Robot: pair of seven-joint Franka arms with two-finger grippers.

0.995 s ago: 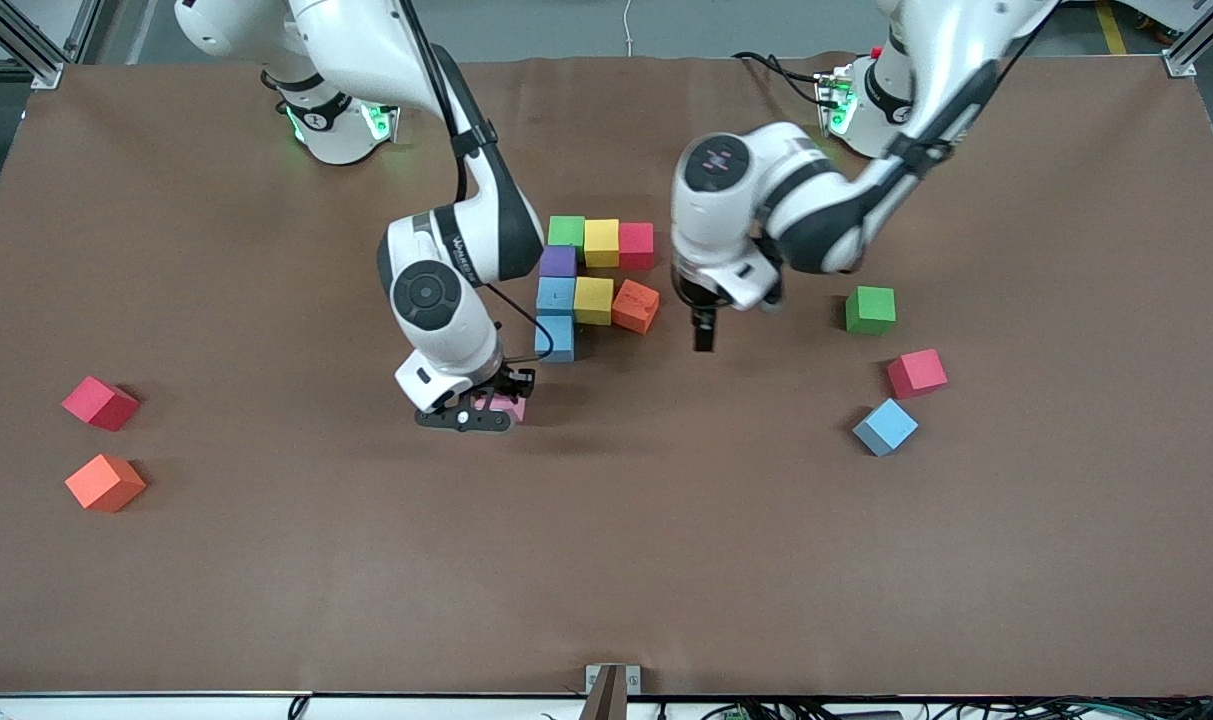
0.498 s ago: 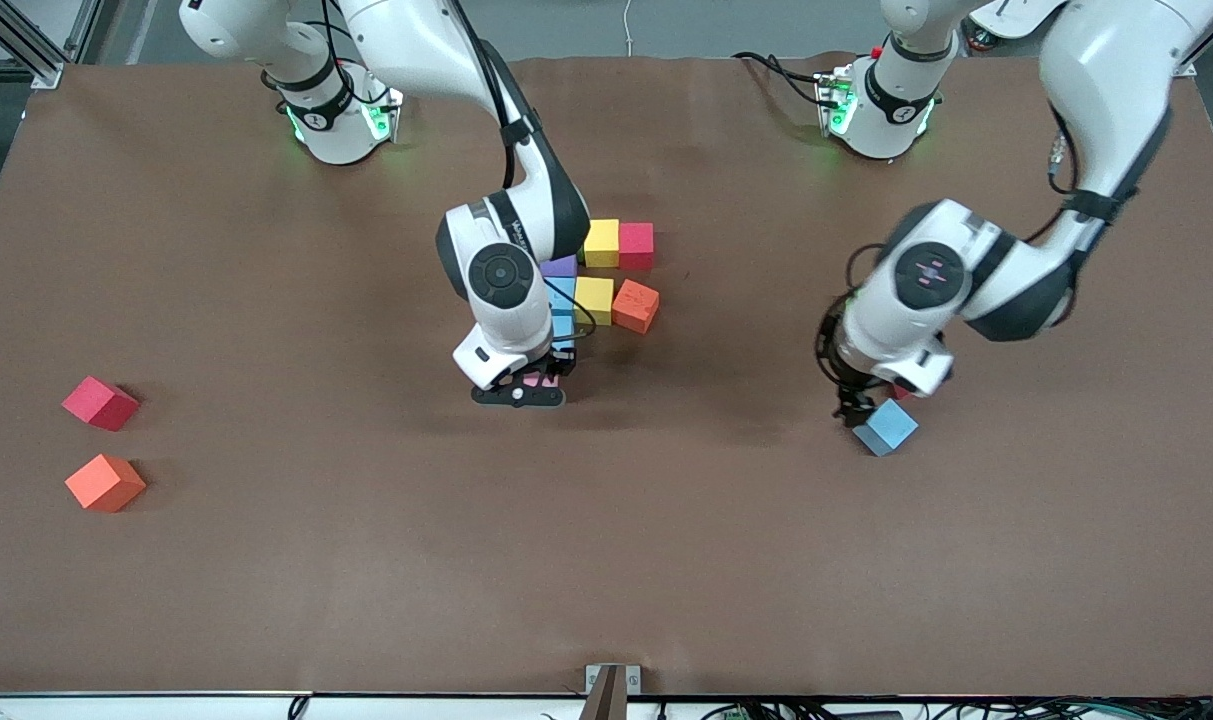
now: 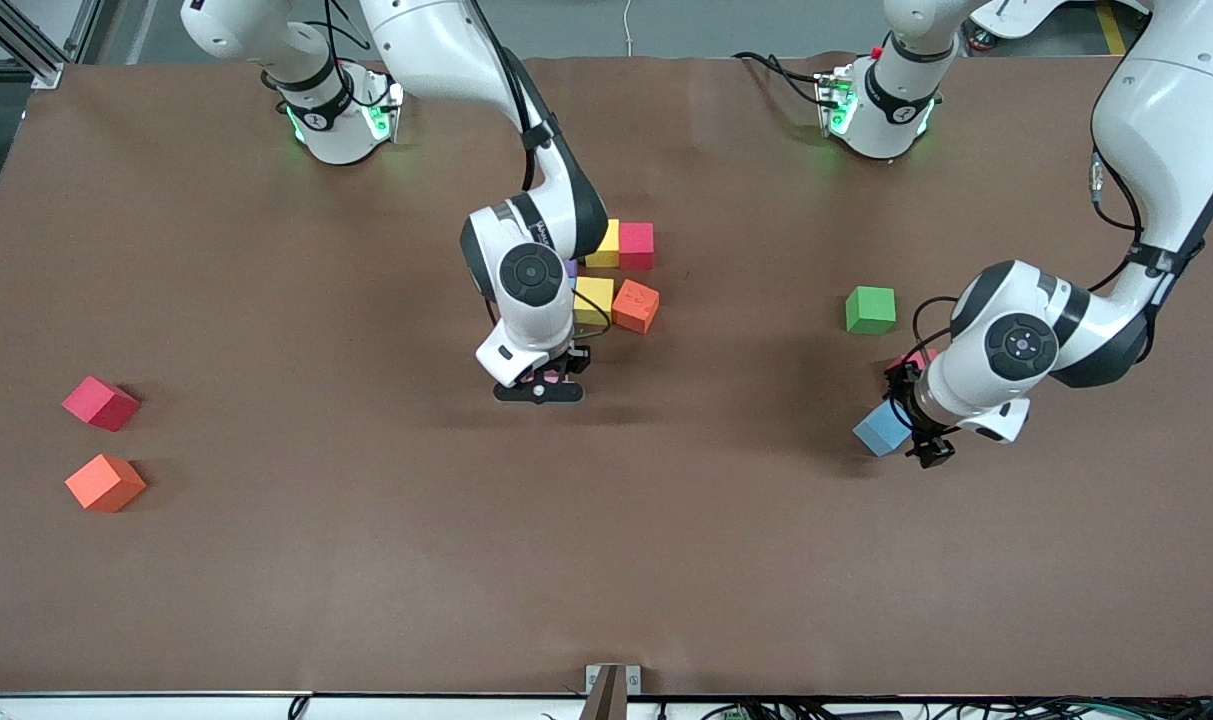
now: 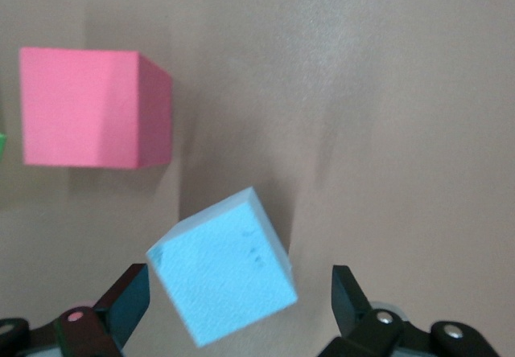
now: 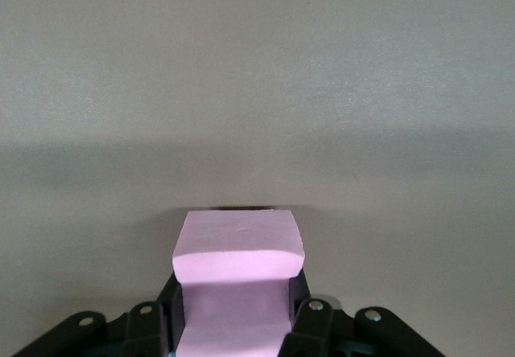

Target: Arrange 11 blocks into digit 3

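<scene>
Of the part-built digit 3 I see two yellow blocks (image 3: 606,243) (image 3: 594,298), a red block (image 3: 636,245), an orange block (image 3: 635,305) and a sliver of purple (image 3: 571,268). The right arm hides the rest of it. My right gripper (image 3: 546,385) (image 5: 237,309) is shut on a pink block (image 5: 239,248), low over the table right beside that cluster. My left gripper (image 3: 911,420) (image 4: 239,305) is open and straddles a tilted light blue block (image 3: 878,430) (image 4: 221,276), its fingers clear of the block's sides.
A green block (image 3: 870,309) and a red block (image 3: 911,358) (image 4: 92,108) lie close to the left gripper. At the right arm's end of the table lie a red block (image 3: 99,402) and an orange block (image 3: 105,481).
The left arm swung away from the cluster and came down around the light blue block. The right gripper carried the pink block closer to the cluster.
</scene>
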